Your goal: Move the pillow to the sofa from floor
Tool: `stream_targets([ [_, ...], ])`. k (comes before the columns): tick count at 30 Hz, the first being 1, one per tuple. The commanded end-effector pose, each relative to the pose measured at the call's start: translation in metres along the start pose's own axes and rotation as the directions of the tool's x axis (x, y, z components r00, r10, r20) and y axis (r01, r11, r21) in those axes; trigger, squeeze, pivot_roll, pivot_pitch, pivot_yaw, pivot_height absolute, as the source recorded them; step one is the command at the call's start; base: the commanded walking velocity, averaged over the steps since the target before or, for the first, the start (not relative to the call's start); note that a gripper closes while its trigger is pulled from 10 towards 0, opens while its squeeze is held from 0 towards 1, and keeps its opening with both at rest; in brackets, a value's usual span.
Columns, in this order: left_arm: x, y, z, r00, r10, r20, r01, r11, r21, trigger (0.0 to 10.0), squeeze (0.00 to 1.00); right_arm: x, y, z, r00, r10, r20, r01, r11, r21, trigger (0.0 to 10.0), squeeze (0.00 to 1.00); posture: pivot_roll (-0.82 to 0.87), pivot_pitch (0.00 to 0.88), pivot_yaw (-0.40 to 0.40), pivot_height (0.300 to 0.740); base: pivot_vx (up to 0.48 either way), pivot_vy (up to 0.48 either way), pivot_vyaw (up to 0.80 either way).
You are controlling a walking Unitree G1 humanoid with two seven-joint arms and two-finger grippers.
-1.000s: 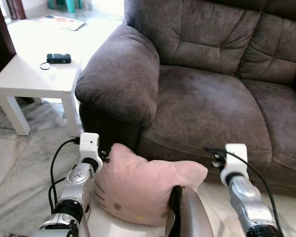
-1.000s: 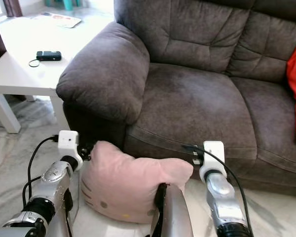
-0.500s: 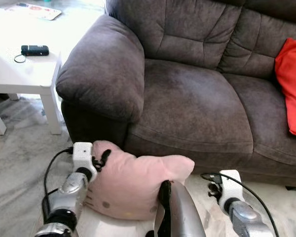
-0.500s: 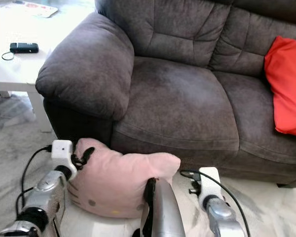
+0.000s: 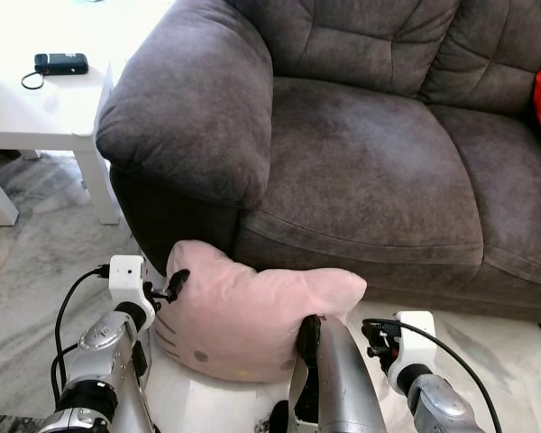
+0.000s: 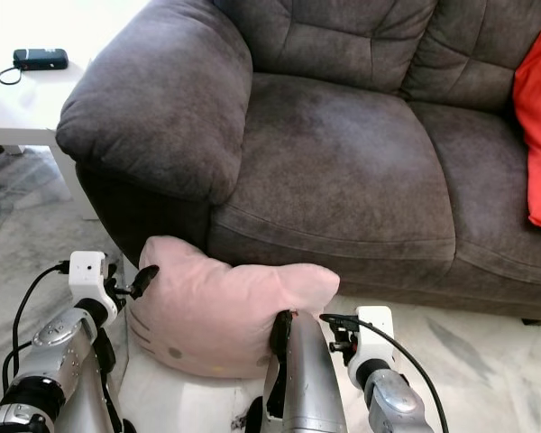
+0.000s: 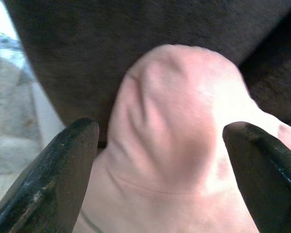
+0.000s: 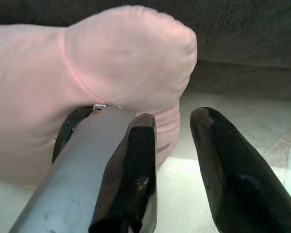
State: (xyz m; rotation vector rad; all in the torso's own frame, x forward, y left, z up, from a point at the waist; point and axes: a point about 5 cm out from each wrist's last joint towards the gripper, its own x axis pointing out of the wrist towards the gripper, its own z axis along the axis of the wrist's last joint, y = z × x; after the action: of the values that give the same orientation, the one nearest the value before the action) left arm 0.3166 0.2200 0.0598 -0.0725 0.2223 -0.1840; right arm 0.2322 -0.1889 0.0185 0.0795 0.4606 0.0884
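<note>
Pink pillow (image 5: 252,316) on floor (image 5: 36,262) against sofa (image 5: 361,171) | left gripper (image 7: 160,170) jaws released astride its corner | right gripper (image 8: 172,160) jaws released beside it

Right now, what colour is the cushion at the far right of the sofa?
The cushion is red, plain as far as visible; the right eye view shows it best.

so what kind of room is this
Most likely a living room in a home: a dark grey sofa with a red cushion, a white side table, and a marble-patterned floor.
</note>
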Motion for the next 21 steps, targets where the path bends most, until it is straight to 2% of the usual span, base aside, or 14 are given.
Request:
stream_targets([
  [1, 0.002, -0.003, 0.004, 0.999, -0.048, -0.014, 0.048, 0.999, 0.000, 10.0, 1.00, -0.007, -0.005, 0.008, 0.998, -0.024, 0.055, 0.023, 1.000, 0.018, 10.0, 0.00, -0.04, 0.220, -0.220, 0.427, 0.000, 0.000, 0.00],
  [10, 0.003, 0.010, 0.012, 0.999, -0.032, -0.023, 0.032, 0.999, 0.027, 10.0, 1.00, -0.018, 0.004, 0.031, 0.986, 0.012, 0.165, -0.019, 0.999, 0.042, 10.0, 0.00, -0.06, 0.271, -0.222, 0.427, 0.000, 0.000, 0.00],
  [17, 0.006, 0.006, 0.027, 0.997, -0.051, 0.057, 0.050, 0.999, 0.004, 10.0, 1.00, -0.028, 0.008, 0.042, 0.979, 0.036, 0.202, -0.042, 0.999, 0.025, 10.0, 0.00, -0.07, 0.299, -0.235, 0.427, 0.000, 0.000, 0.00],
  [18, 0.007, 0.004, 0.030, 0.995, -0.063, 0.081, 0.065, 0.998, -0.020, 10.0, 0.00, -0.030, 0.008, 0.044, 0.976, 0.038, 0.212, -0.044, 0.999, 0.026, 10.0, 0.00, -0.08, 0.308, -0.240, 0.427, 0.000, 0.000, 0.00],
  [21, 0.009, 0.002, 0.034, 0.992, -0.079, 0.103, 0.083, 0.996, -0.035, 10.0, 0.00, -0.034, 0.008, 0.047, 0.975, 0.042, 0.218, -0.048, 0.999, 0.022, 10.0, 0.00, -0.09, 0.315, -0.246, 0.427, 0.000, 0.000, 0.00],
])
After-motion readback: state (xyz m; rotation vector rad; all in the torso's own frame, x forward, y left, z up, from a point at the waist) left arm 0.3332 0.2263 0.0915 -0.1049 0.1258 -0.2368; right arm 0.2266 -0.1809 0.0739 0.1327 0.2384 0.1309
